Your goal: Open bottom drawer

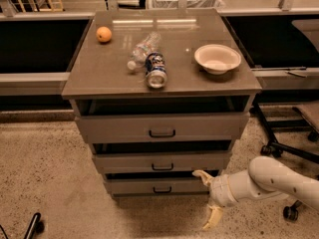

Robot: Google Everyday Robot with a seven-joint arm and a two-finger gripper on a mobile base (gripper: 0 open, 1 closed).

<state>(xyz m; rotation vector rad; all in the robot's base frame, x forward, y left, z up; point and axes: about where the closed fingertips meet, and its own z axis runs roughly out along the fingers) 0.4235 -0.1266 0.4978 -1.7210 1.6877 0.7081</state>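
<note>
The bottom drawer is the lowest grey front of the cabinet, with a small dark centre pull. It looks nearly flush under the middle drawer. My gripper is at the drawer's right end, low near the floor. Its two yellowish fingers are spread wide: the upper fingertip is by the drawer's top right corner, the lower one hangs below the drawer. Nothing is between them. The white arm reaches in from the right.
The top drawer stands slightly out. On the tabletop lie an orange, a clear plastic bottle, a can and a white bowl. An office chair base is at the right.
</note>
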